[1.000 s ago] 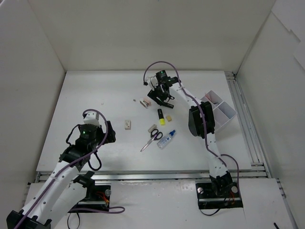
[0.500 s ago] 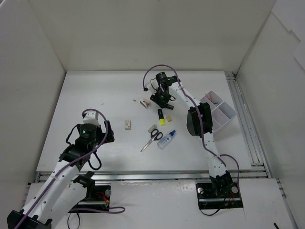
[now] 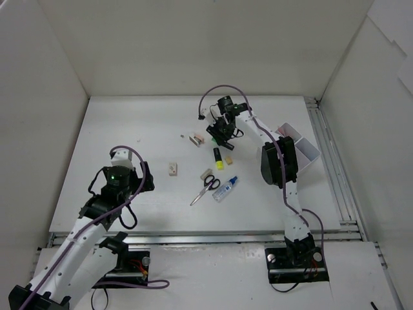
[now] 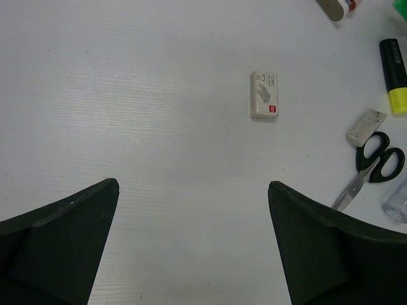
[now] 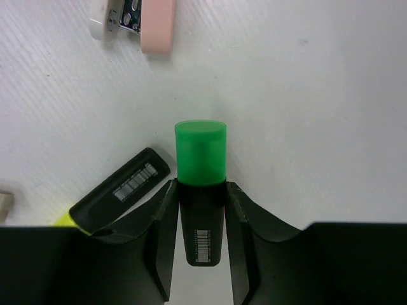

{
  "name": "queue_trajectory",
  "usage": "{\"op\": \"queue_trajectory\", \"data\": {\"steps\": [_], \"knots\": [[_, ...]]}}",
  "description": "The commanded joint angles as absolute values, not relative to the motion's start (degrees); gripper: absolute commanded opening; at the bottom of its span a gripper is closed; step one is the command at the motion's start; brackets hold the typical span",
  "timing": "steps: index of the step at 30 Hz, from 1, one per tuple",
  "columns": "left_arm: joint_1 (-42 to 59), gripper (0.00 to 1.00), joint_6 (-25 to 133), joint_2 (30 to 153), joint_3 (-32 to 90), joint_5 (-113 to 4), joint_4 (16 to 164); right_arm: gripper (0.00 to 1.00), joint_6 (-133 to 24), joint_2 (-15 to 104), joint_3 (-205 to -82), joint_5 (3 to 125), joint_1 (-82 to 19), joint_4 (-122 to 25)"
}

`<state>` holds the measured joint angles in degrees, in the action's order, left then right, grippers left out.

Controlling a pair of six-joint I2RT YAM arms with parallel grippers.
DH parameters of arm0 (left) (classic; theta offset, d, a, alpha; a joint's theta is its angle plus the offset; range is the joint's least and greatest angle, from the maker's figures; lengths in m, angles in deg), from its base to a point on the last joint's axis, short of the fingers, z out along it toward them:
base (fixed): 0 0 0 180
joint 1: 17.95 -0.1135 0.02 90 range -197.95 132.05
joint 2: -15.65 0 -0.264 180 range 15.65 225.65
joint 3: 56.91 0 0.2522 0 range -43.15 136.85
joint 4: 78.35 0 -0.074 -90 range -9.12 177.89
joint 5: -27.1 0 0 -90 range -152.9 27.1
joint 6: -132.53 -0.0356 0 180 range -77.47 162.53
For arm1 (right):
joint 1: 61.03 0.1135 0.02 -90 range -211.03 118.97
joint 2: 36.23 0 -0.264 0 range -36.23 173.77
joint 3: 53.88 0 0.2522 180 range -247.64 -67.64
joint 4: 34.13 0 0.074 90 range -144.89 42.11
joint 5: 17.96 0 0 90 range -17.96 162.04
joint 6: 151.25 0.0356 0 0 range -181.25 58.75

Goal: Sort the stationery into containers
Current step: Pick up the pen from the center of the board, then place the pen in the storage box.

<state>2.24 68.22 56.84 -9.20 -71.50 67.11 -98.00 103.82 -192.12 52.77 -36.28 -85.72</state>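
The top view looks down from high behind the near edge over the whole desk; each wrist view hangs close above it, facing down — all three share the yellow highlighter.

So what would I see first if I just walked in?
The bright green highlighter jumps out, pinched between the two fingers of the right pincer at the far middle of the table. Just nearer lie a yellow highlighter, black-handled scissors and a glue bottle. The white tray sits at the right edge.
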Motion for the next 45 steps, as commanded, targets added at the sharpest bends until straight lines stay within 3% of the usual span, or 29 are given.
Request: {"op": "queue_trajectory", "data": {"steps": [1, 5, 9, 12, 21, 34, 45], "knots": [[1.83, 1.0, 67.66, 56.08, -5.53, -70.82, 69.51, 0.0, -89.38, 84.24, -182.48, 54.27, -35.55, -66.16], [1.31, 1.0, 67.93, 56.34, -5.1, -69.76, 69.6, 0.0, -82.44, 71.14, -166.81, 65.07, -34.31, -49.59], [1.3, 1.0, 68.81, 56.87, -5.01, -68.8, 70.04, 0.0, -75.25, 59.33, -151.09, 84.0, -33.87, -38.59], [1.3, 0.99, 68.9, 58.01, -4.83, -67.48, 71.01, 0.0, -69.17, 52.12, -146.23, 99.47, -34.75, -36.91], [0.77, 0.99, 69.6, 60.04, -5.36, -65.28, 73.03, 0.0, -61.51, 38.92, -131.37, 119.48, -44.85, -39.72], [0.77, 1.0, 70.3, 62.41, -5.62, -64.22, 73.91, 0.0, -63.71, 41.01, -123.45, 112.03, -56.46, -30.08], [0.77, 1.0, 70.48, 64.6, -4.92, -63.61, 75.32, 0.0, -65.2, 44.54, -114.84, 109.57, -57.52, -12.66]]}}
